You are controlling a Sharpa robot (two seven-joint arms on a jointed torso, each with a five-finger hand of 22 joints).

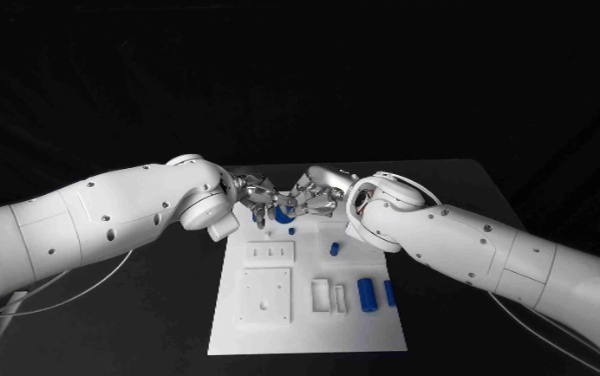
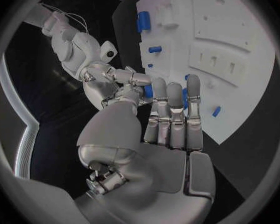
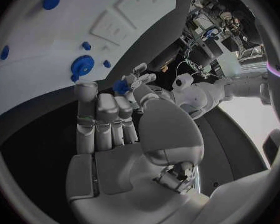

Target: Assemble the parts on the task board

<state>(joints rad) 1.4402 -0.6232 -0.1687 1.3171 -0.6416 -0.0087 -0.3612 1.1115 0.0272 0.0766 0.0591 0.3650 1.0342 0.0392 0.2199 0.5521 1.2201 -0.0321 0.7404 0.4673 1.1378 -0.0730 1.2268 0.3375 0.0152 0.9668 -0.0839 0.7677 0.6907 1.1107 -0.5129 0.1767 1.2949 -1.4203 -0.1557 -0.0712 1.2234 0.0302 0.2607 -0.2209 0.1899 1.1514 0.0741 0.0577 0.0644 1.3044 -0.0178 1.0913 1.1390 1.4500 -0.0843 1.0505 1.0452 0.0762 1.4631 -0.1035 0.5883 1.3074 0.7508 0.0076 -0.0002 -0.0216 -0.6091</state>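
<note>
At the far edge of the flat white plastic task board [image 1: 306, 307], the left hand [image 1: 257, 196] and right hand [image 1: 316, 196] meet on a small hard blue plastic part [image 1: 285, 215]; which one holds it I cannot tell; it looks light and slippery, so pinch its sides; open board lies nearer

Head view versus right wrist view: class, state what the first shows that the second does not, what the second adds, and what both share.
Head view alone: both white arms reaching in, and the task board's near end with white blocks and two blue cylinders.
Right wrist view alone: a blue toothed wheel lying on the board, and the right hand's own palm close up.
Shared: left hand and right hand meeting over the board's far end, holding a blue part between them.
</note>
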